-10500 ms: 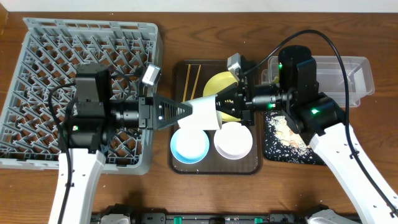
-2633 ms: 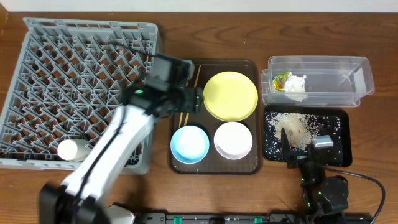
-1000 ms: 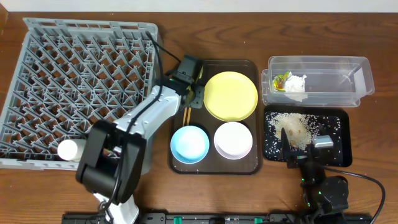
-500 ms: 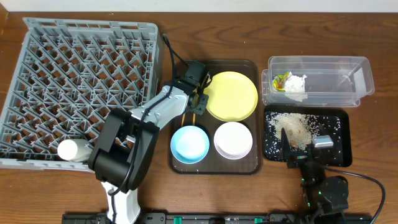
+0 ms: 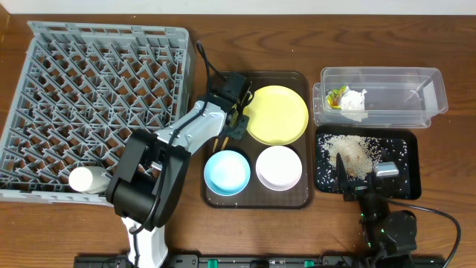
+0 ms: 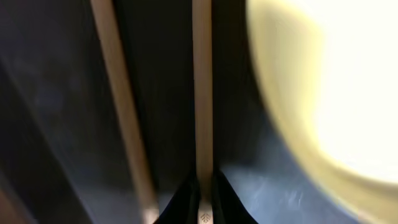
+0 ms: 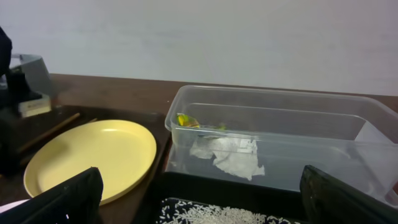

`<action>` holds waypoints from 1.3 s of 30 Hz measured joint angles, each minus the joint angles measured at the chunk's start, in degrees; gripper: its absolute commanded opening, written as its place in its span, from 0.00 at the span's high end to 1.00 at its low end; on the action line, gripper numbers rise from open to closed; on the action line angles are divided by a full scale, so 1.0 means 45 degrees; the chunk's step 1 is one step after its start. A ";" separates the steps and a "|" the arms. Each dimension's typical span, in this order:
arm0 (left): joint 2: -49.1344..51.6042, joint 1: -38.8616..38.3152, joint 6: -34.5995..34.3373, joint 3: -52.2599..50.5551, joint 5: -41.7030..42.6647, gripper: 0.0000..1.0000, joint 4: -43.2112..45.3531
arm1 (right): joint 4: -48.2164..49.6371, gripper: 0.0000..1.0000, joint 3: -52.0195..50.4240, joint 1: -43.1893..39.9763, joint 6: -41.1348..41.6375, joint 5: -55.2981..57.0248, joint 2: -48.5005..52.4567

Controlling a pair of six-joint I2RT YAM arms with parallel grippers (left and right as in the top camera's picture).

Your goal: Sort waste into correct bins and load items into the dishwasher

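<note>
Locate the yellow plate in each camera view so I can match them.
Overhead: the yellow plate sits top centre, on the brown tray.
Left wrist: the plate is a blur filling the right side.
Right wrist: the plate lies lower left.
Landmark: the chopsticks lying beside its edge.

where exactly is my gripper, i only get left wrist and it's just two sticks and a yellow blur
Observer: Your left gripper is on the brown serving tray, at the chopsticks, between the grey dish rack and the yellow plate.
Operator: anything else on that tray
Observer: A light blue bowl and a white bowl sit on its near half.
Operator: is the right arm in my way
Observer: No, the right gripper is open, low at the black tray's near edge, off the serving tray.
</note>
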 measured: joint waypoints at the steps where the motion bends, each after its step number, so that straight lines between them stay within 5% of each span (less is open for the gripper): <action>1: -0.0053 0.0000 0.0000 0.0015 -0.0005 0.92 -0.0321 | 0.0000 0.01 0.0000 0.0000 0.0000 0.0000 0.0000; 18: -0.5445 0.1651 0.0000 0.0753 -0.0219 0.92 -0.2803 | 0.0000 0.01 0.0000 0.0000 0.0000 0.0000 0.0000; 29: -0.4838 0.4624 0.0413 0.0457 -0.0855 0.91 -0.3526 | 0.0000 0.01 0.0000 0.0000 0.0000 0.0000 0.0000; 32: -0.4318 0.4634 0.0714 0.0359 -0.0811 0.78 -0.3536 | 0.0000 0.01 0.0000 0.0000 0.0000 0.0000 0.0000; 34: -0.4129 0.4619 0.0801 0.0340 -0.0801 0.52 -0.3541 | 0.0000 0.01 0.0000 0.0000 0.0000 0.0000 0.0000; 39: -0.4114 0.4532 0.0597 0.0495 -0.0646 0.49 -0.3881 | 0.0000 0.01 0.0000 0.0000 0.0000 0.0000 0.0000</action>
